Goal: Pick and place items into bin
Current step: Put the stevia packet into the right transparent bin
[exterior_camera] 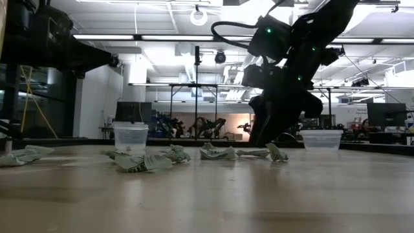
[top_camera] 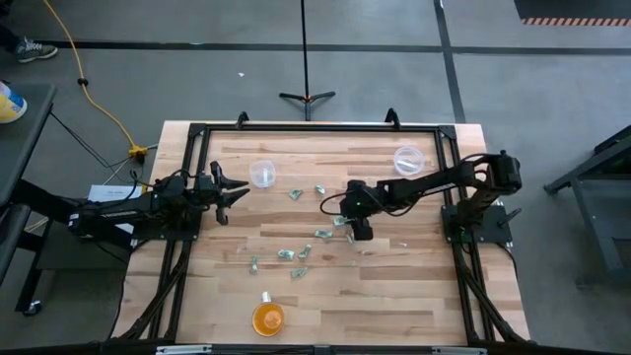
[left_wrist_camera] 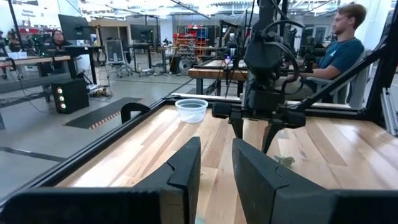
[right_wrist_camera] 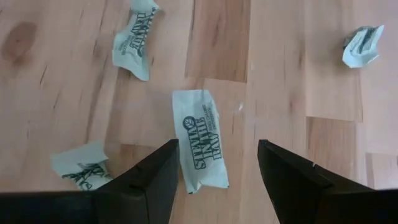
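Overhead, table-level, two wrist-mounted views

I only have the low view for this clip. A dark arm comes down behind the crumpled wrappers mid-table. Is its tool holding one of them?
Observer: No. In the right wrist view the right tool is open, with one finger on either side of a pale-green packet lying flat on the table.
Operator: And the other arm?
Observer: From above, the left tool is open near the table's left edge, close to a clear cup.
Operator: Is there anything nearer the front that I can't see?
Observer: An orange cup stands near the front edge, apart from the scattered packets.
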`<state>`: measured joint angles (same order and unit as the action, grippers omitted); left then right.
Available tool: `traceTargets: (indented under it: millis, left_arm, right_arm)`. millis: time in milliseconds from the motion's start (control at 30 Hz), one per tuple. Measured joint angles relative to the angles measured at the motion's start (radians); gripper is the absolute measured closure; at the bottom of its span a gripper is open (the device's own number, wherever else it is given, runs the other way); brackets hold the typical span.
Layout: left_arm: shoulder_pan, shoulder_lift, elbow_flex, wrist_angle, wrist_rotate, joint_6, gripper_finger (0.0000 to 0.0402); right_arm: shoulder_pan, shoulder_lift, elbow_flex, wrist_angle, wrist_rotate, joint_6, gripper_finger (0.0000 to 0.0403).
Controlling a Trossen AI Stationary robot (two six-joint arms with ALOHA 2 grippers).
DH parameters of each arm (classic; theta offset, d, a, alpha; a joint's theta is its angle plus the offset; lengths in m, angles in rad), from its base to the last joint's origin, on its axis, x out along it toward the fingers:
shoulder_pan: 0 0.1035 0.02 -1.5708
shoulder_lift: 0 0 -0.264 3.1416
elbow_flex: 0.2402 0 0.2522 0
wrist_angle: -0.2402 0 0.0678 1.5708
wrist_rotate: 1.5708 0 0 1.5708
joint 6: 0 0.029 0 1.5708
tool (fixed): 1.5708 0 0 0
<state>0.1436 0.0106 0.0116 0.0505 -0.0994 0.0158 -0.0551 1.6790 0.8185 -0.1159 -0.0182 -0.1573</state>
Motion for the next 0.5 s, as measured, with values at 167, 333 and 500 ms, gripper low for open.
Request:
traceTargets:
  millis: [167,333,500]
  left_arm:
    - [0.000,0.000,0.000,0.000,0.000,0.005,0.0275]
    - [0.000,0.000,0.000,0.000,0.000,0.006,0.0275]
    - [0.000,0.000,0.000,0.000,0.000,0.006,0.0274]
  right_arm:
    - [0.000,0.043,0.000,0.002,-0.014,-0.007,0.0194]
    - [0.001,0.064,0.001,0.012,0.004,0.002,0.0195]
    - [0.001,0.065,0.001,0.010,0.008,0.019,0.0196]
